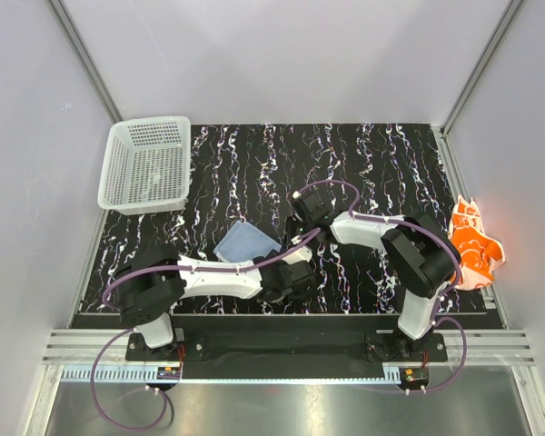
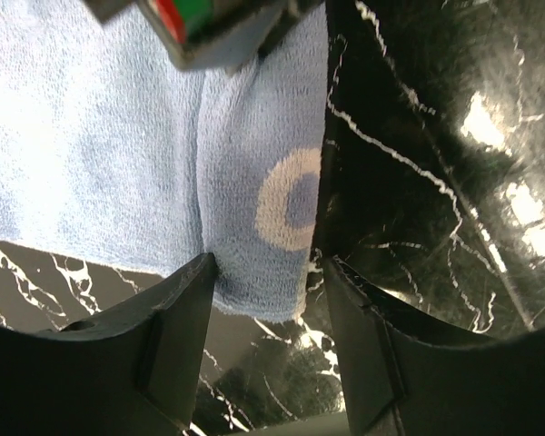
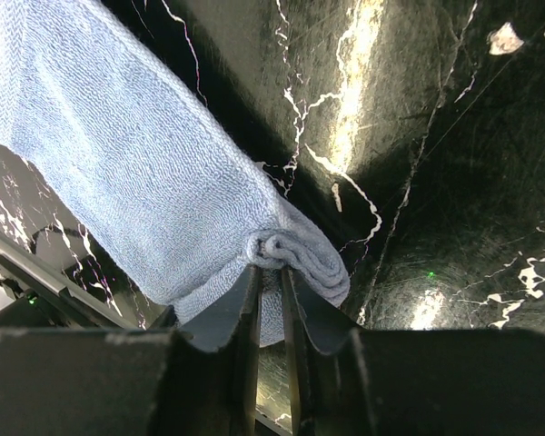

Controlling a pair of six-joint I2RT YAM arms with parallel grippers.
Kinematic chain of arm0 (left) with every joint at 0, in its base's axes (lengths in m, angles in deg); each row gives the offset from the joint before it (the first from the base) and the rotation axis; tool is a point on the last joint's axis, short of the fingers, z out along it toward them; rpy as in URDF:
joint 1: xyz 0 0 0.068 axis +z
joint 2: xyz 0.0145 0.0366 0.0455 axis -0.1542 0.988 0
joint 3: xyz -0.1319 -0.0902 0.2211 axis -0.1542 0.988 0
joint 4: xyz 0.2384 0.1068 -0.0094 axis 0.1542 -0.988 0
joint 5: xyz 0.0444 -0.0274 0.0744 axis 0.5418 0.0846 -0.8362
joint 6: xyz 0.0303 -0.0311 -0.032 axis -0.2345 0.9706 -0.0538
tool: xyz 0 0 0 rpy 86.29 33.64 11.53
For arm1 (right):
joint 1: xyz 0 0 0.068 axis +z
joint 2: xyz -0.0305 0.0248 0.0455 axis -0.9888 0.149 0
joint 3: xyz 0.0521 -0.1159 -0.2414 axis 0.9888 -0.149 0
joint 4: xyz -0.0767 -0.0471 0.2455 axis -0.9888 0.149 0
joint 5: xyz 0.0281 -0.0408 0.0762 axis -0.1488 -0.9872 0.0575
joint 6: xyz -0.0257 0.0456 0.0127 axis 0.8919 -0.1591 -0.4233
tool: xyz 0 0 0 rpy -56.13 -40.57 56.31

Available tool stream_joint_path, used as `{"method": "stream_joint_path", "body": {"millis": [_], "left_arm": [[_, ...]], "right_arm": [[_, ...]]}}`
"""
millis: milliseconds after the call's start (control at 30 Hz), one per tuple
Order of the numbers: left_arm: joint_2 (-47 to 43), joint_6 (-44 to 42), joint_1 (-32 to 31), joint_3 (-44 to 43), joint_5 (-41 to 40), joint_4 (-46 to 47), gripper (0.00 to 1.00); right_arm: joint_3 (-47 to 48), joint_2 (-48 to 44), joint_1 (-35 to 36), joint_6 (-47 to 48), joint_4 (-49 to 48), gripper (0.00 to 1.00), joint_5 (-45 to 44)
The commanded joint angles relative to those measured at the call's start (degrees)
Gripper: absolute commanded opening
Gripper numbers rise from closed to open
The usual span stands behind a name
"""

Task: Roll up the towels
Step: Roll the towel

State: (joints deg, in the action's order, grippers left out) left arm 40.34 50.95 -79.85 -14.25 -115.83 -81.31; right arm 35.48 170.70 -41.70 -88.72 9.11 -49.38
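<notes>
The light blue towel (image 1: 243,243) lies at the table's near middle, with both grippers at its right end. My right gripper (image 3: 268,272) is shut on a rolled-up corner of it (image 3: 295,250), and the rest of the cloth (image 3: 136,154) drapes away to the left. My left gripper (image 2: 268,268) stands open astride the towel's near edge (image 2: 254,272). Its left fingertip (image 2: 195,282) touches the cloth. A white ring mark (image 2: 286,200) shows on the towel there. The orange flower-print towel (image 1: 475,243) lies crumpled at the table's right edge, away from both grippers.
A white perforated basket (image 1: 145,165) stands at the back left corner of the black marbled table (image 1: 363,163). Grey walls close in the left, back and right sides. Part of the right arm (image 2: 191,27) hangs over the towel in the left wrist view.
</notes>
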Motion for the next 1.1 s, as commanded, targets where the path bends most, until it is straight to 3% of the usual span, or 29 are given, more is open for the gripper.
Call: {"method": "stream_joint_path", "body": {"millis": [0,300,933,1067], "left_arm": [[2.3,-0.3,0.1,2.0,3.2,3.9,0.57],[4.0,-0.5,0.1,2.9,5.6,5.8,0.50],[4.2,-0.7,0.1,3.1,8.3,6.4,0.09],[0.9,-0.4,0.9,4.6,12.6,8.3,0.06]], "right_arm": [[-1.0,3.9,-0.9,3.1,6.2,0.21,-5.5],[-0.3,4.4,-1.1,3.3,6.9,0.20,-5.4],[0.7,2.0,-4.9,6.5,10.6,0.21,-4.9],[1.2,-2.0,-7.9,7.0,13.0,0.28,-6.0]]}}
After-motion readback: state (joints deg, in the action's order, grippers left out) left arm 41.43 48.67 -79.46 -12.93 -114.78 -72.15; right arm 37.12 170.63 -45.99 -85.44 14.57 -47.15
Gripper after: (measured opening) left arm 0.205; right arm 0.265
